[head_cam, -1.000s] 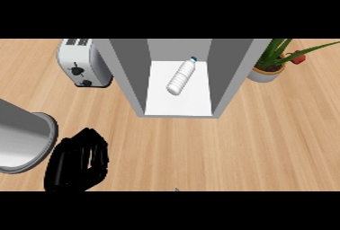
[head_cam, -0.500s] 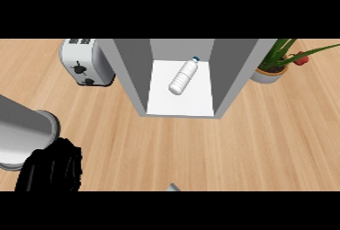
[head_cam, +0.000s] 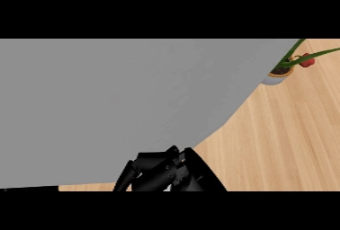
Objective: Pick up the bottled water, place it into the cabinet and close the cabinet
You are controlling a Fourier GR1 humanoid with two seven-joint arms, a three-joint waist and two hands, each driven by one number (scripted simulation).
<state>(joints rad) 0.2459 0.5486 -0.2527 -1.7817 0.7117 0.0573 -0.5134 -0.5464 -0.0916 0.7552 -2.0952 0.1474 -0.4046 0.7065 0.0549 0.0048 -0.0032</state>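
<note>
Swung up and across the view since half a second ago: grey cabinet door, now filling most of the view from the left side up to the top and curving down toward the lower middle. Plain grey, without marks.

Counter (head_cam: 285, 134) of light wood with fine grain, seen only as a strip on the right and as a thin piece at the bottom left, under the door's edge. Of the room around it, nothing more to see.

At the upper right corner, plant (head_cam: 297, 57) with long green leaves, standing in a small pale pot (head_cam: 275, 80) on the counter; pot partly cut by the door's edge. Beside the leaves, a small red thing (head_cam: 306, 60), too small to tell what it is.

At the lower edge, near the middle, right hand (head_cam: 169, 173), black, just under the door's rim and over the wood. Open or closed: cannot tell, too dark and partly cut by the edge. Not seen holding anything.

Bottle hidden now behind the cabinet door; a moment ago lying inside the open cabinet, on its white floor. Cabinet and toaster hidden in the same way. Cabinet's door, shut or not: cannot tell.

Of labels or writing, nothing readable.
</note>
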